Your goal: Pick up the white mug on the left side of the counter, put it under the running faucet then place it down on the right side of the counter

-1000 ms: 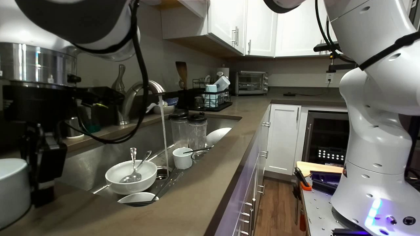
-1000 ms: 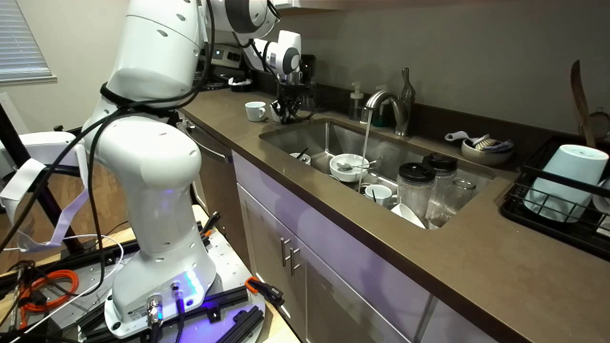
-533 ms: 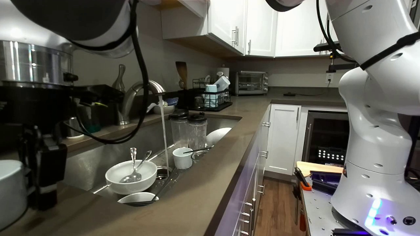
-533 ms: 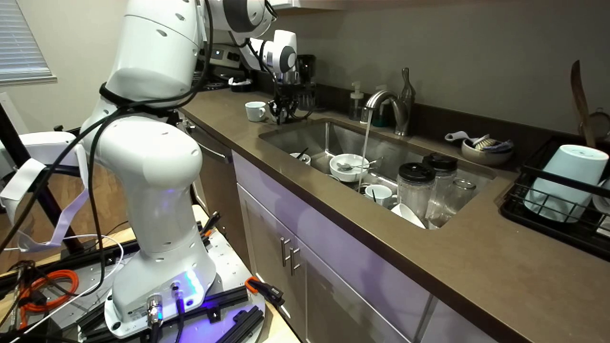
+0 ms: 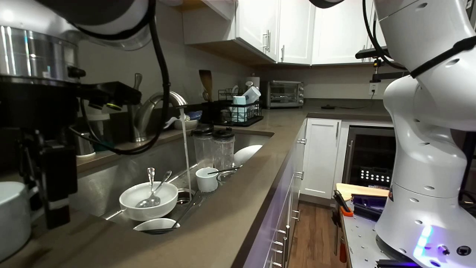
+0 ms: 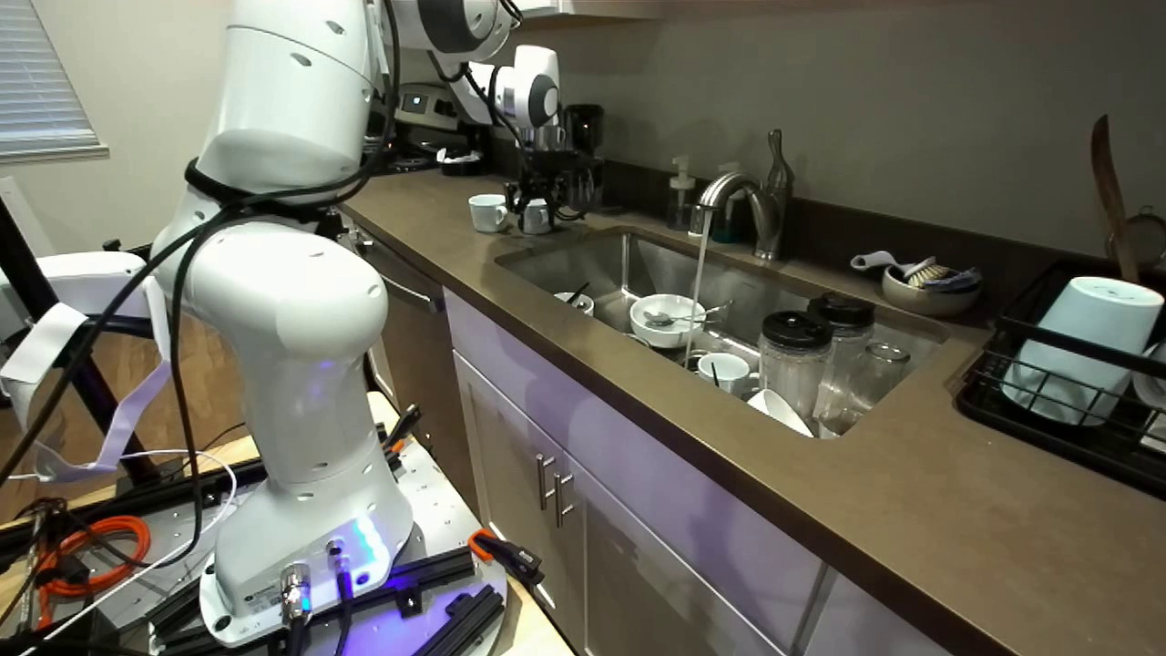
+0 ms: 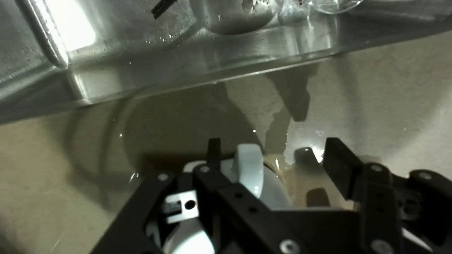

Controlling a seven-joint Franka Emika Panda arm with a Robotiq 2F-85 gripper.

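The white mug (image 5: 13, 219) stands upright on the counter (image 5: 223, 219), just left of the sink in an exterior view (image 6: 537, 219). My gripper (image 7: 273, 151) hangs low at it, fingers spread. In the wrist view the mug's handle (image 7: 251, 165) shows between the fingers, close to one, with a gap to the other finger (image 7: 340, 158); whether it touches cannot be told. Much of the mug's body is hidden behind the gripper there. The faucet (image 6: 765, 214), seen in both exterior views, pours a stream of water into the sink.
Another white mug (image 6: 488, 212) stands beside, nearer the counter's front edge. The steel sink holds a bowl with spoons (image 6: 668, 321), a small white cup (image 6: 724, 372) and lidded jars (image 6: 794, 351). A black dish rack (image 6: 1075, 392) sits beyond the sink. A wooden spatula stands behind it.
The gripper's fingers have spread apart and the gripper has risen slightly. The mug shifted a little at first, then stayed on the counter, now more visible beneath the gripper.
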